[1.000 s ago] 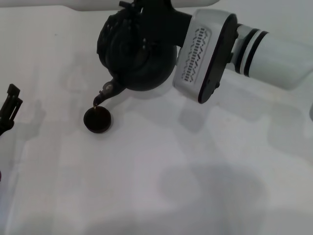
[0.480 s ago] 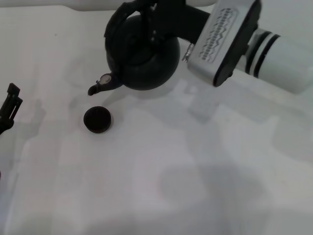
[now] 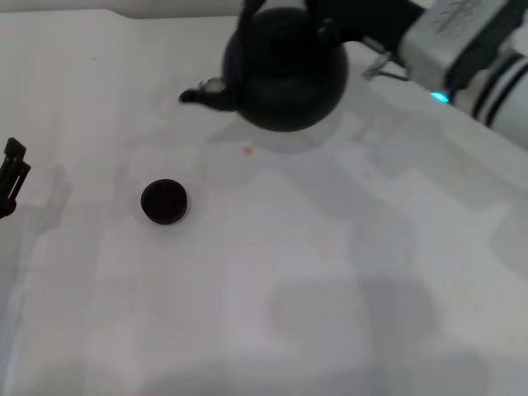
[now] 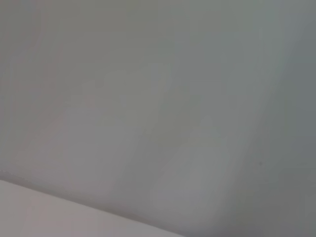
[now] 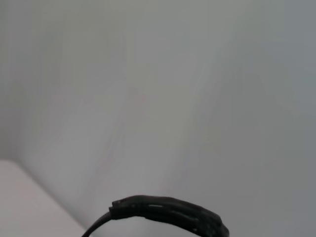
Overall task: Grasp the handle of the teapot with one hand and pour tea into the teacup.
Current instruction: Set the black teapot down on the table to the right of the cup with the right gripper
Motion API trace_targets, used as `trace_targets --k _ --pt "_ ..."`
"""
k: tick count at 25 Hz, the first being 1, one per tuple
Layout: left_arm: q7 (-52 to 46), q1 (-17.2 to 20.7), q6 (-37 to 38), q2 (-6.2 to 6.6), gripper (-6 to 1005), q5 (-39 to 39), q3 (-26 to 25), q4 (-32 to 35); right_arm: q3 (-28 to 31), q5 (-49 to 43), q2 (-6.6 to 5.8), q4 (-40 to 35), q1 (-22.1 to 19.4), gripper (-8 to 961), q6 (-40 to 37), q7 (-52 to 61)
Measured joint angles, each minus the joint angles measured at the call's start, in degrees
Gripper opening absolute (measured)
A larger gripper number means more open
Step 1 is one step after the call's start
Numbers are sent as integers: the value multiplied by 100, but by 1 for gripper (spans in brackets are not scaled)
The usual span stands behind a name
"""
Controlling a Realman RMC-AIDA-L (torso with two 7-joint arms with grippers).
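Teapot [image 3: 285, 74] handle cropped, right gripper [image 3: 330, 21] grip unclear, teacup [image 3: 163, 200] apart

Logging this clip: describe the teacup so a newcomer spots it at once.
On the white table, look toward the robot's left, nearer than the big black teapot. The teacup stands alone there: a tiny round dark handleless bowl, far smaller than the pot.

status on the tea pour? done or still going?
Pour looks finished: the teapot is upright again, spout clear of the teacup, with a small brownish drop on the table. In hand: the right gripper holds the handle. Left: setting it down. Cup fill can't be seen. Left gripper idles at the table's left edge.
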Motion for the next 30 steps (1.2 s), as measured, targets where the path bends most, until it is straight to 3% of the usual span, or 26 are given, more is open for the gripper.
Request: trace_targets --k 10,19,30 --pt "0 7 -78 6 877 -31 -21 83 388 6 -52 -481 -1161 105 276 700" --pt "-2 -20 -89 6 878 -36 -30 161 528 6 -83 -457 -1831 106 710 1162" --pt "-14 -29 -143 6 876 -35 -34 237 561 5 -76 -272 -2316 105 1130 1154"
